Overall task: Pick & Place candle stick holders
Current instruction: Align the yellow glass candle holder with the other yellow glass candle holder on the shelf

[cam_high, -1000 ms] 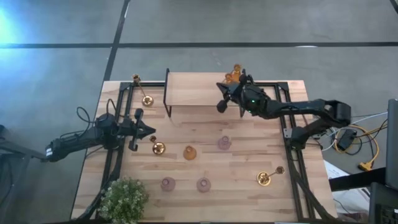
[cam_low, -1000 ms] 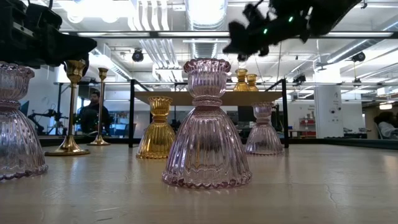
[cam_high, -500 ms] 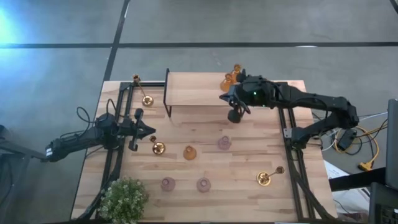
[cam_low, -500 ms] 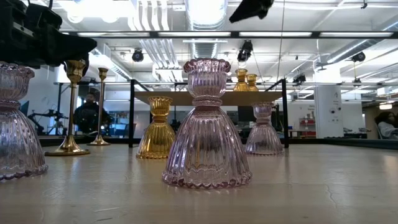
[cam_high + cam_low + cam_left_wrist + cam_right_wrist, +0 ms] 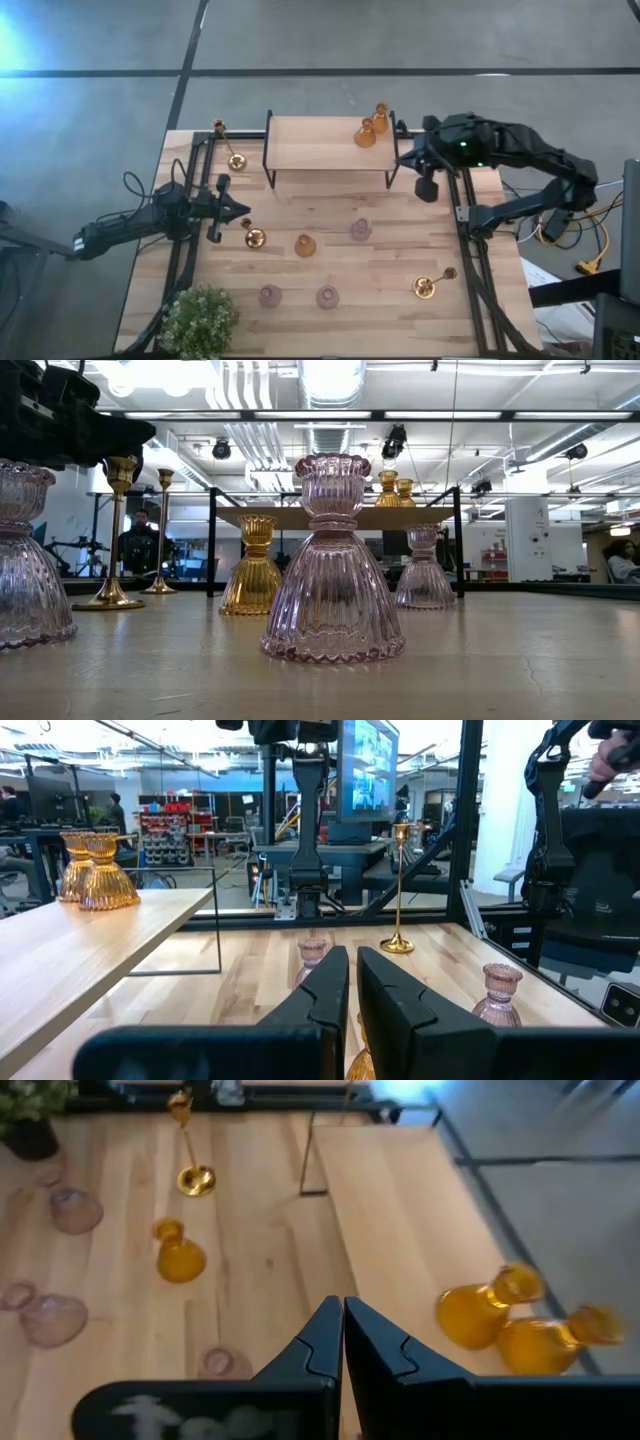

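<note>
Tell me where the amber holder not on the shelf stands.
In the high view, the lone amber holder stands mid-table, between a gold holder on its left and a pink holder on its right.

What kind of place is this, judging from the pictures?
Probably a robotics lab or workshop. Two robot arms work at a wooden table on a bare concrete floor, with exposed ceiling ducts overhead, and a large monitor and equipment racks stand in the open room behind.

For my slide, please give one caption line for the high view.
Two amber holders stand on the raised shelf; right end effector shut beside it, left end effector shut near a gold holder.
</note>
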Controlling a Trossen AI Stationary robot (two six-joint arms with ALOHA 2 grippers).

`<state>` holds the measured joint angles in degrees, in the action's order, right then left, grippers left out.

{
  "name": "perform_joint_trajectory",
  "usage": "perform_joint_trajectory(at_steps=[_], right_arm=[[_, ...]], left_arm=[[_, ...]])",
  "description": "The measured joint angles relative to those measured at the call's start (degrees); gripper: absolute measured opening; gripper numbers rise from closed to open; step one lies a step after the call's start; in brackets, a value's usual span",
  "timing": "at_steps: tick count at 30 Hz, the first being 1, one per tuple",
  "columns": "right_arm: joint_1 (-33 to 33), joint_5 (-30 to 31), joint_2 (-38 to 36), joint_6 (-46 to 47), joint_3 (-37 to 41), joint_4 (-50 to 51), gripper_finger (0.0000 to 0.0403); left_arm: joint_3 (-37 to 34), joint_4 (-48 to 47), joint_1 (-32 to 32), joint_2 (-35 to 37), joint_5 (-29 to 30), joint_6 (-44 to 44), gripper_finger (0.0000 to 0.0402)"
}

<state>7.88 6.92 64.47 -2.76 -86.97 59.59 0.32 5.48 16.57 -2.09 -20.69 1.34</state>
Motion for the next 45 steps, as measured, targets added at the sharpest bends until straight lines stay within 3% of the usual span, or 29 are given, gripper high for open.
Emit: perform_joint_trajectory(at_steps=[5,10,14,22,25,28,31,36,45], right_arm=[[0.0,3.6,-2.47,0.7,0.37,-0.17,0.0008],[0.0,3.75,-3.0,3.01,0.37,-0.21,0.0008],[0.0,3.77,-2.3,3.4,0.39,-0.24,0.0008],[0.04,6.93,0.25,1.72,0.41,-0.52,0.0008],[0.03,6.94,0.66,1.72,0.43,-0.46,0.0008],[0.0,7.01,0.68,2.05,0.43,-0.37,0.0008],[0.0,7.62,0.68,1.89,0.43,-0.37,0.0008],[0.0,8.37,0.68,1.08,0.43,-0.37,0.0008],[0.0,8.43,0.67,1.28,0.75,-0.17,0.0008]], left_arm=[[0.0,0.05,0.01,0.0,4.96,-0.04,0.003],[0.02,2.19,-0.01,0.0,5.61,1.9,0.003],[1.31,8.72,-0.01,-0.01,7.34,2.28,0.003],[6.53,33.13,0.01,-0.02,22.92,4.98,0.003],[9.75,36.22,0.0,-0.24,24.2,5.06,0.003],[14.97,29.34,-0.01,-2.28,19.33,5.14,0.003],[23.2,15.25,-0.03,-7.53,16.01,7.62,0.003],[38.59,-6.37,-0.03,-23.04,13.1,8.86,0.003],[61.98,-22.12,-0.03,-51.39,-2.07,4.37,0.003]])
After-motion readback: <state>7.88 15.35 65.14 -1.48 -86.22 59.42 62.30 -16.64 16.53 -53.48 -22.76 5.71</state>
